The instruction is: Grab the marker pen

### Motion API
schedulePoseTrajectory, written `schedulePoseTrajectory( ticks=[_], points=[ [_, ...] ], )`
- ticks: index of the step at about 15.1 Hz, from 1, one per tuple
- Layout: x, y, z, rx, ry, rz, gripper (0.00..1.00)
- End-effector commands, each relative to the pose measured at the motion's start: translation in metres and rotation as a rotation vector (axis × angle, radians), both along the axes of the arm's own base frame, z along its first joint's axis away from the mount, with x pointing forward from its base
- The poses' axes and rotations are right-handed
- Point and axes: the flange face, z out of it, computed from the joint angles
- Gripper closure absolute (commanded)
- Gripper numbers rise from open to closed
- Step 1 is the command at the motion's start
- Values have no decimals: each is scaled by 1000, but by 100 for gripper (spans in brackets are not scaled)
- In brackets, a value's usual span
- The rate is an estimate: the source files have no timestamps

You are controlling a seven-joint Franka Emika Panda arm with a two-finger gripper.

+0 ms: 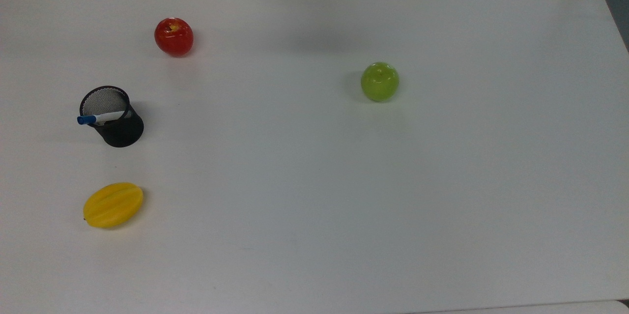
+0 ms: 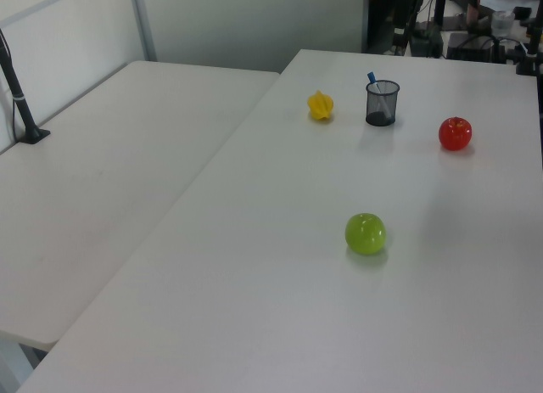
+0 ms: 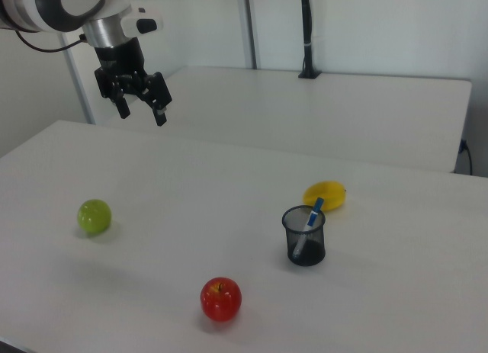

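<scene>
Pincer (image 3: 142,101): seen in the right view, raised well above the desk at the far left; fingers apart, nothing held.
Marker pen (image 1: 100,118): stood in a black mesh cup (image 1: 117,122), blue cap up and leaning over the rim; not yet taken.
Direction: in the right view the marker pen (image 3: 313,213) lies well apart from the pincer, to the right view's right and nearer, lower down.
Long axis: tilted off upright inside the cup (image 3: 305,237); in the top view the cap is pointed toward the top view's left.
Access: only the capped upper part is judged reachable, since the rim surrounds the barrel.
Around: a yellow fruit (image 3: 325,194) just beyond the cup in the right view; a red apple (image 3: 221,298) nearer; a green apple (image 3: 94,216) at the right view's left.
Obstruction: none is judged to stand on a high path from pincer to cup; the cup may be tipped by a slanted pull.
Desk (image 1: 344,196): white, otherwise bare.
</scene>
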Motion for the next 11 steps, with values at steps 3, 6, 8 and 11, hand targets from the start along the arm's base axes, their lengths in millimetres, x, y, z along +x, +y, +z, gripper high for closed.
schedulePoseTrajectory(
  ticks=[3, 6, 8, 11],
  points=[
    [-9, 2, 0, 24, 14, 12, 0],
    [-9, 2, 0, 26, 14, 13, 0],
    [-9, 1, 0, 26, 12, 13, 0],
    [-8, -3, 0, 26, 9, 15, 0]
  ],
)
